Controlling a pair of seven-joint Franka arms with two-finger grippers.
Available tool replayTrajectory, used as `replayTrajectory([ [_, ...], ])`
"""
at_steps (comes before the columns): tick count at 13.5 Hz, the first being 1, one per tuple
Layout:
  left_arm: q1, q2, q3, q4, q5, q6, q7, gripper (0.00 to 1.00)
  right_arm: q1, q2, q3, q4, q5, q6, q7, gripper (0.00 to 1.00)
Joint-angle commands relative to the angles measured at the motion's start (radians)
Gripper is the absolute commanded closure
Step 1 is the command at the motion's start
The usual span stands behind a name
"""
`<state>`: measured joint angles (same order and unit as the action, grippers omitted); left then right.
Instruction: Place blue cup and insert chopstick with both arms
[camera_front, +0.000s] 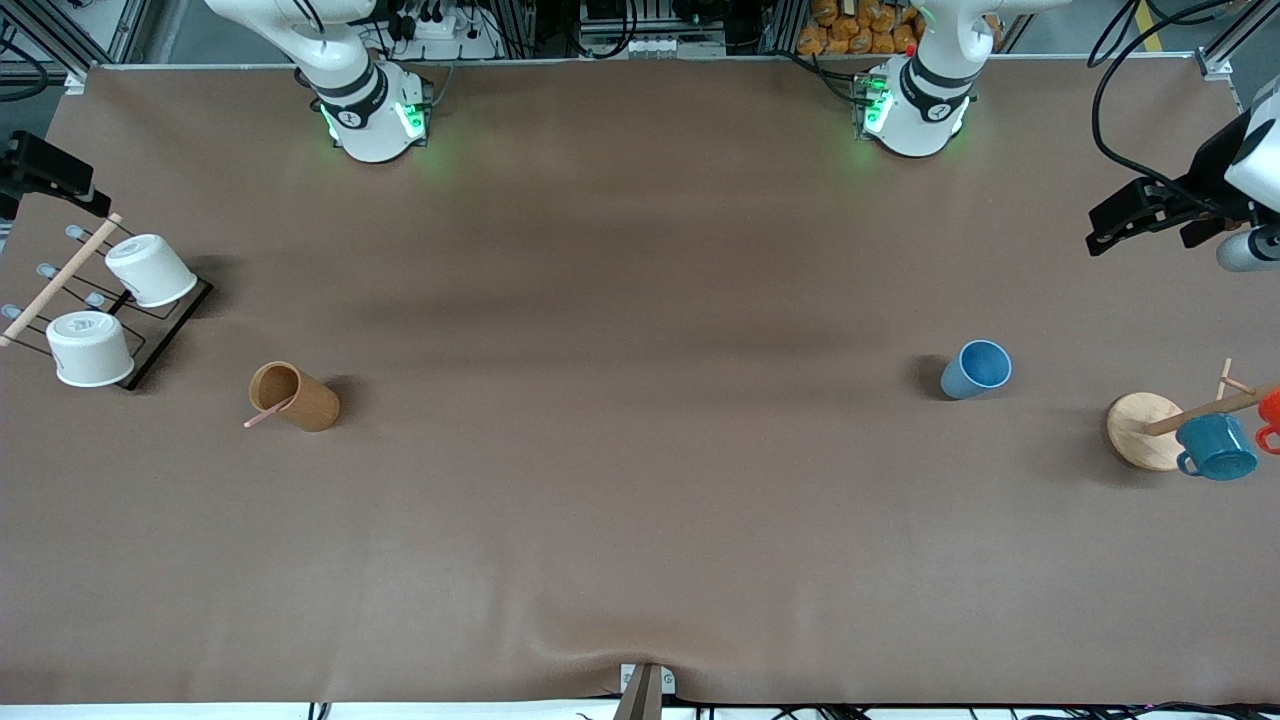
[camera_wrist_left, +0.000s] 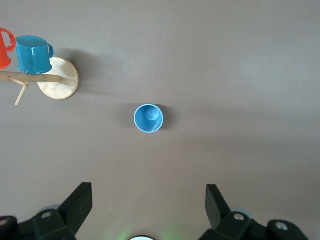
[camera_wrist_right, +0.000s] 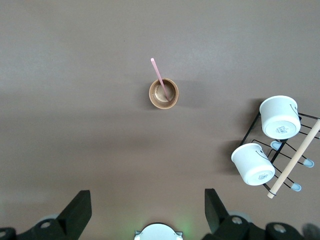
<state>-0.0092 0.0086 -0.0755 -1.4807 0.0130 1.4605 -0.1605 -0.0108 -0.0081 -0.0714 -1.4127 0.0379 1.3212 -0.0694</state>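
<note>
- Fingers (camera_wrist_left: 80, 202) of the left gripper (camera_wrist_left: 148, 205) stand wide apart at the lower edge of the left wrist view, holding nothing and touching nothing; brown table (camera_wrist_left: 240, 75) shows between them.
- Blue cup (camera_front: 976, 369) stands upright and alone at the right of the front frame, toward the left arm's end of the table; the left wrist view looks straight down into the blue cup (camera_wrist_left: 148, 118).
- Teal mug (camera_front: 1217, 446) and an orange mug (camera_front: 1270, 410) hang on a wooden mug tree (camera_front: 1145, 430) at the far right edge of the front frame, near the blue cup but apart from it.
- Right gripper (camera_wrist_right: 147, 207) likewise has its fingers (camera_wrist_right: 79, 205) spread wide and empty at the bottom of the right wrist view.
- Pink chopstick (camera_front: 266, 414) leans out of a brown wooden cup (camera_front: 295, 396) at the left of the front frame, toward the right arm's end of the table.
- Two white cups (camera_front: 150, 269) sit upturned on a black wire rack (camera_front: 165, 340) at the far left of the front frame, beside a long wooden rod (camera_front: 60, 281).
- Both arms wait, high above the table.
</note>
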Motion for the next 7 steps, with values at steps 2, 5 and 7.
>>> replayTrajectory([
  [2,-0.002,-0.003,0.003,0.013,-0.011,-0.019,-0.007,0.00,-0.011,-0.003,0.007,0.009,0.010,-0.005,0.011,0.00],
  [5,-0.002,0.057,0.005,-0.007,0.002,0.000,0.010,0.00,-0.005,0.011,0.009,0.006,0.017,-0.007,0.002,0.00],
  [7,0.006,0.070,0.002,-0.144,0.027,0.123,0.012,0.00,0.003,0.020,0.010,0.006,0.020,-0.005,0.003,0.00],
])
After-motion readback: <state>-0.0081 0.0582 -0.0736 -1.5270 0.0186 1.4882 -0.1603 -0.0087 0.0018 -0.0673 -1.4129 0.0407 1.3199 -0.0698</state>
